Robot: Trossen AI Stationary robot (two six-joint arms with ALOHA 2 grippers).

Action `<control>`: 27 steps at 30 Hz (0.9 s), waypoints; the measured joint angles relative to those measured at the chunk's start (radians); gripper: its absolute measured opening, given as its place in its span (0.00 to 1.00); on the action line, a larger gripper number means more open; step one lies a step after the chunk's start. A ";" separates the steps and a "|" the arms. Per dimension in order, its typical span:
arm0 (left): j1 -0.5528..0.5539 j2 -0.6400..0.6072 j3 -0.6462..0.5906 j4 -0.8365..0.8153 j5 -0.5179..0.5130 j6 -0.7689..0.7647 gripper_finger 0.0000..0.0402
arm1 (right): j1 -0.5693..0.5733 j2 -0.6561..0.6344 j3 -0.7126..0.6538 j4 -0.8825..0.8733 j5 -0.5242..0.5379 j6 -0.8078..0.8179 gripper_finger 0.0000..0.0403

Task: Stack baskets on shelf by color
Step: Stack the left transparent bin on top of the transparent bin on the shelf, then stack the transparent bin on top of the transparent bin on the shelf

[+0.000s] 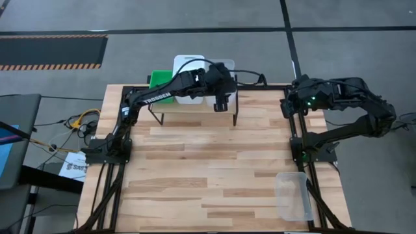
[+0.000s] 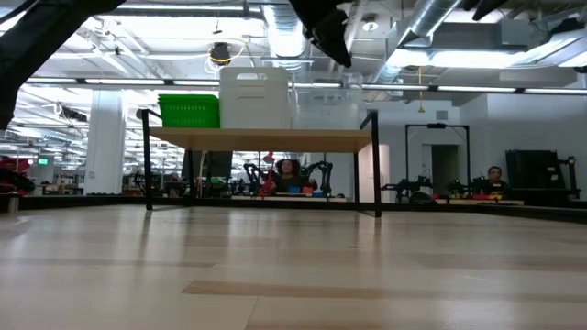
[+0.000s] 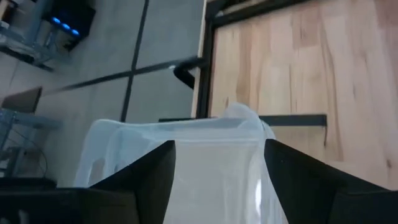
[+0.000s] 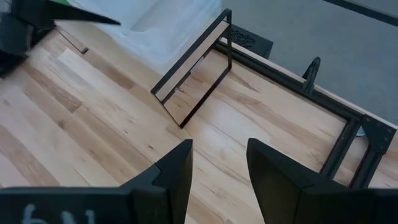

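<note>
left fingers (image 1: 220, 97) spread wide over clear basket (image 3: 186, 162) on shelf (image 2: 261, 139), holding nothing | green basket (image 2: 189, 111) and white basket (image 2: 255, 98) beside it | another clear basket (image 1: 294, 195) on surface (image 1: 214, 169), near edge | right fingers (image 4: 217, 165) parted, empty, raised at far right

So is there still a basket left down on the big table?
Yes, one clear basket lies on the table near the right arm's base.

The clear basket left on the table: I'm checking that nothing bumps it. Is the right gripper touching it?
Apart. In the high view, the clear basket lies at the table's near right corner, while the right gripper hangs at the far edge, with bare planks between them.
</note>
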 joint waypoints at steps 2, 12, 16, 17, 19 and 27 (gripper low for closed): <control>0.000 -0.007 0.000 0.021 0.004 -0.001 0.59 | 0.000 0.000 0.000 -0.009 -0.001 0.000 0.43; 0.002 -0.064 0.000 0.087 0.053 -0.054 0.59 | 0.000 0.000 0.000 -0.046 -0.020 -0.002 0.43; 0.002 -0.082 0.000 0.091 0.053 -0.100 0.59 | 0.000 0.000 0.000 -0.048 -0.019 -0.016 0.43; 0.002 -0.086 0.000 0.089 0.053 -0.105 0.59 | 0.000 0.000 0.000 -0.048 -0.019 -0.024 0.43; 0.002 -0.092 0.000 0.103 0.052 -0.106 0.59 | 0.000 0.000 0.000 -0.048 -0.019 -0.044 0.43; 0.005 -0.128 0.000 0.132 0.046 -0.176 0.59 | 0.000 0.000 0.000 -0.048 -0.023 -0.060 0.43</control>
